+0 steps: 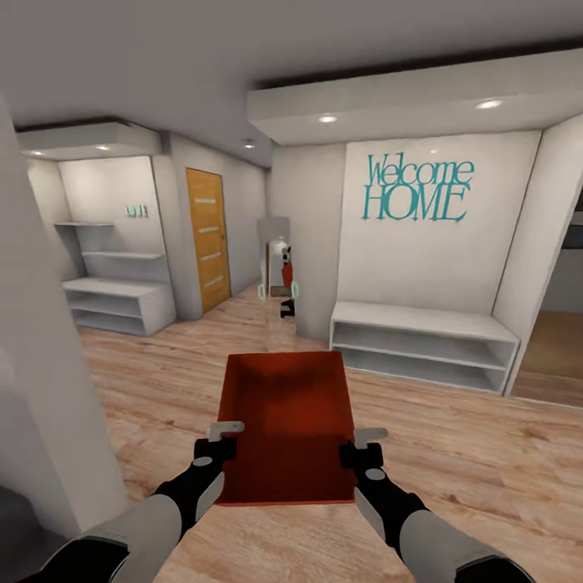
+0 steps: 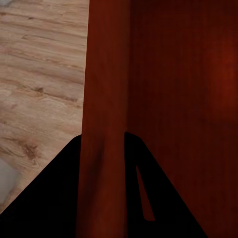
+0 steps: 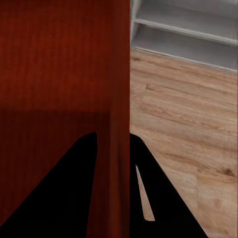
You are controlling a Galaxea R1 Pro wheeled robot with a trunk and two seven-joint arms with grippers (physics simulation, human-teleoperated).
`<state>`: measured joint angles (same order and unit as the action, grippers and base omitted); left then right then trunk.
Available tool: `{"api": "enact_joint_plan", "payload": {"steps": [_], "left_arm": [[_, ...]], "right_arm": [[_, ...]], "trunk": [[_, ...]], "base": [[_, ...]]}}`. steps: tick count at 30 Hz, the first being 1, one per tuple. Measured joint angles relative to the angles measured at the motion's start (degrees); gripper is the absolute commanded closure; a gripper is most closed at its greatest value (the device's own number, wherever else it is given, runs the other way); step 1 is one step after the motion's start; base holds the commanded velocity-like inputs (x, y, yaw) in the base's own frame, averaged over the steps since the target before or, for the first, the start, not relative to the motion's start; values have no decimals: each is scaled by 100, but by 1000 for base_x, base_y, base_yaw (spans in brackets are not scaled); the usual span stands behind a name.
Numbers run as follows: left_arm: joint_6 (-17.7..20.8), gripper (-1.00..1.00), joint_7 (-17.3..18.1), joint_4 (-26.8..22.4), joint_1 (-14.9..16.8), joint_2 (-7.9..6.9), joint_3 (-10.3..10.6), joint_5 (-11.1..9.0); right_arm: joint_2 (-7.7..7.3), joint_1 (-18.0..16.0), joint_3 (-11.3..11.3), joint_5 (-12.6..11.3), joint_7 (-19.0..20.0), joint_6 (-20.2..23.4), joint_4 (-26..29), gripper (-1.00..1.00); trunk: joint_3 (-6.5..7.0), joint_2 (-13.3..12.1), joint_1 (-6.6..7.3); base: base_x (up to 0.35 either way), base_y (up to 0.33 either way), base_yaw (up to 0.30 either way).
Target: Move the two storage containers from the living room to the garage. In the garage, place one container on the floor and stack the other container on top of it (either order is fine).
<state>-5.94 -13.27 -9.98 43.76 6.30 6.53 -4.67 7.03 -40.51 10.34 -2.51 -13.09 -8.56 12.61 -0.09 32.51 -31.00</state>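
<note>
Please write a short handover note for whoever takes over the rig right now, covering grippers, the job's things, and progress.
Left gripper: shut on the left side wall of the storage container.
Right gripper: shut on its right side wall.
The orange-red container is held level in front of the trunk, above the wood-plank floor of a hallway, facing the white bench shelf under the Welcome HOME sign.
Done: one container picked up, in transit.
Left: reach the garage, set it down, then bring and stack the second container.
</note>
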Motion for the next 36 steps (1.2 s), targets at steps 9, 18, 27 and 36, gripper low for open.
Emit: {"api": "enact_joint_plan", "payload": {"steps": [9, 18, 27, 36], "left_arm": [[-59, 100, 446, 2, 3, -308, -1, -116], [-27, 100, 217, 1, 2, -152, -6, -47], [-33, 100, 295, 1, 2, -208, -1, -68], [-37, 100, 308, 1, 3, -216, -2, -73]], "right_arm": [[297, 2, 134, 29, -455, 3, -8, 100], [149, -1, 61, 9, -228, -1, -9, 100], [205, 3, 83, 9, -313, 0, -10, 100], [213, 1, 87, 11, -326, 1, -10, 100]], "trunk": [[1, 0, 0], [0, 0, 0], [0, 0, 0], [0, 0, 0]], "base": [[324, 0, 166], [324, 0, 5], [324, 0, 0], [324, 0, 0]]}}
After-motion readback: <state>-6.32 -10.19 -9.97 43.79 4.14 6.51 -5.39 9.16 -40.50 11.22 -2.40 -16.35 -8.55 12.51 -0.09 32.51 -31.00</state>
